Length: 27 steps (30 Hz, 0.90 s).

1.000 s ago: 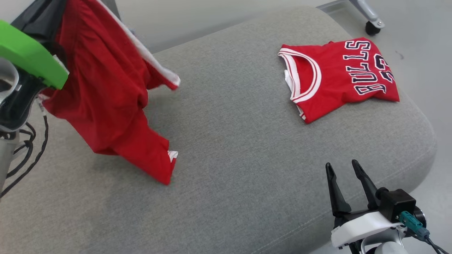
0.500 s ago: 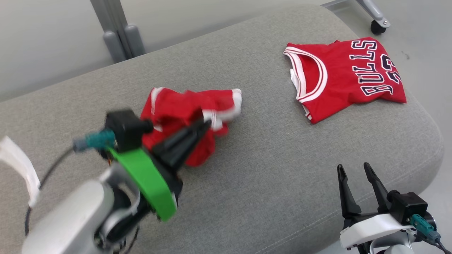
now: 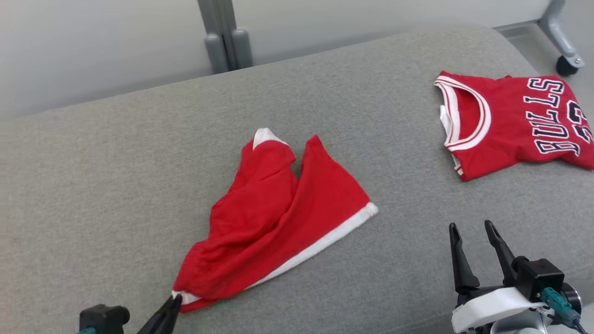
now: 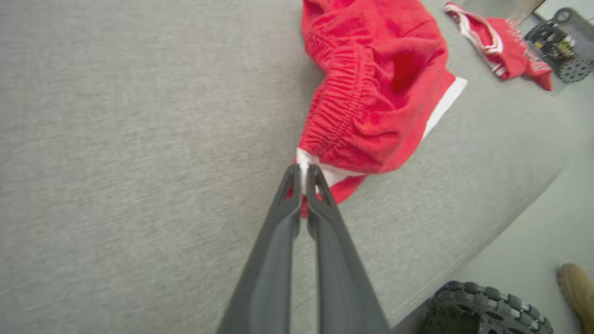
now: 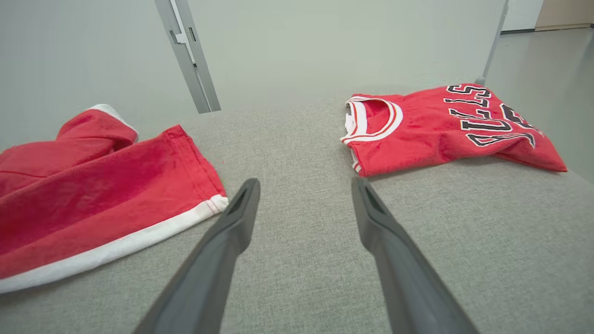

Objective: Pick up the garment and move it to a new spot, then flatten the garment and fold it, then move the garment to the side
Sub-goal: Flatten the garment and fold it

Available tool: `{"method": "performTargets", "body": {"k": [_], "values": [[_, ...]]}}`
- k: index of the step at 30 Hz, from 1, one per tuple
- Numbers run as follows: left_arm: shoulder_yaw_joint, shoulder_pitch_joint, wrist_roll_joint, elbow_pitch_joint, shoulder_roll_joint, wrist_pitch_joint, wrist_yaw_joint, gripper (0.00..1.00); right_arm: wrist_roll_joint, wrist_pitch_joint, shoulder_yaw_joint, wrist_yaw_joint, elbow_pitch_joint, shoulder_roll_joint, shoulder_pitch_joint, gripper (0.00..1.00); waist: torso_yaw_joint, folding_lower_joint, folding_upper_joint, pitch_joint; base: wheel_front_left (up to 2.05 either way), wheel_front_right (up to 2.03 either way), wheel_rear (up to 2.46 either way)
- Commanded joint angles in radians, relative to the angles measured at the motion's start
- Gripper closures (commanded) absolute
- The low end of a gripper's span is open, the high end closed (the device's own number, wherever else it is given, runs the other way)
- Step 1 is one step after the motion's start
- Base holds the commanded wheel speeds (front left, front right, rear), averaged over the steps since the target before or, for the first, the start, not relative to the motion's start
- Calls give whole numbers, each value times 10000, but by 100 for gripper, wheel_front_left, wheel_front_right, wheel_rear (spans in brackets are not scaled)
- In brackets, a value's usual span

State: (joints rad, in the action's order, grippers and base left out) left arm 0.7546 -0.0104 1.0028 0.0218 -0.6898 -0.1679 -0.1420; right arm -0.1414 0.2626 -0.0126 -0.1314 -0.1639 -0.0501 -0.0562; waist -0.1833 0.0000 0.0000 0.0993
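Where the left gripper [image 4: 304, 172] meets the cloth, you see its 2 dark fingers pressed almost together on the white-edged corner of the red shorts [image 3: 278, 218], at the end of the gathered waistband; a sliver of white fabric shows between the tips. In the head view that pinched corner sits at the lower left, and the shorts spread from it up and to the right across the middle of the grey cushion [image 3: 116, 162], crumpled rather than flat. A white band runs along their lower right edge to a pointed corner, and another white patch shows at the top.

You find the right gripper [image 3: 471, 226] at the lower right, fingers pointing up and spread apart with nothing between them. In its own wrist view the white-banded corner of the shorts lies near the finger on that view's left, not touching it; whether the fingertips touch the cushion you cannot tell.

A red jersey [image 3: 510, 120] with white neck trim and dark "BULLS" lettering lies folded at the cushion's far right, well apart from the shorts. Behind the cushion a grey post [image 3: 225, 41] stands, and a caster wheel [image 3: 564, 65] shows at the upper right.
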Motion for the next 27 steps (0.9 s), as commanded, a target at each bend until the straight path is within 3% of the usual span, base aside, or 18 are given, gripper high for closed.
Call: {"method": "performTargets", "body": {"k": [1, 7, 9, 10, 11, 12, 13, 21, 27], "values": [[-7, 147, -32, -427, 131, -165, -43, 100, 65, 28, 34, 16, -22, -9, 75, 0, 588, 0, 0, -135, 0, 0, 0], [-448, 226, 270, -2545, 1234, -816, 305, 100, 182, 28, 103, 18, -80, -15, 136, 0, 937, 0, 0, -312, 0, 0, 0], [-646, 189, 165, -3000, 1531, -913, 535, 91, 222, 28, 119, 16, -102, -11, 65, 0, 1002, 0, 0, -354, 0, 0, 0], [-741, 163, 87, -3168, 1671, -938, 679, 80, 229, 28, 110, 16, -115, -12, 22, 0, 1031, 0, 0, -372, 0, 0, 0], [-849, 137, 3, -3284, 1775, -962, 747, 63, 246, 28, 93, 18, -120, -14, -11, 0, 1053, 0, 0, -384, 0, 0, 0], [-961, 127, -103, -3390, 1889, -981, 814, 9, 259, 28, 77, 16, -127, -12, -31, 0, 1075, 0, 0, -397, 0, 0, 0], [-1086, 140, -198, -3444, 1977, -981, 837, 0, 267, 28, 69, 16, -127, -12, -49, 0, 1088, 0, 0, -411, 0, 0, 0], [-3739, 854, -2591, -2473, 3004, -980, 401, 0, 312, 28, -87, 16, 10, -11, -265, 0, 1291, 0, 0, -539, 0, 0, 0], [-5919, 1631, -5061, -1166, 4579, -972, 413, 0, 713, 28, -61, 18, 193, -9, -471, 0, 1658, 0, 0, -862, 0, 0, 0]]}}
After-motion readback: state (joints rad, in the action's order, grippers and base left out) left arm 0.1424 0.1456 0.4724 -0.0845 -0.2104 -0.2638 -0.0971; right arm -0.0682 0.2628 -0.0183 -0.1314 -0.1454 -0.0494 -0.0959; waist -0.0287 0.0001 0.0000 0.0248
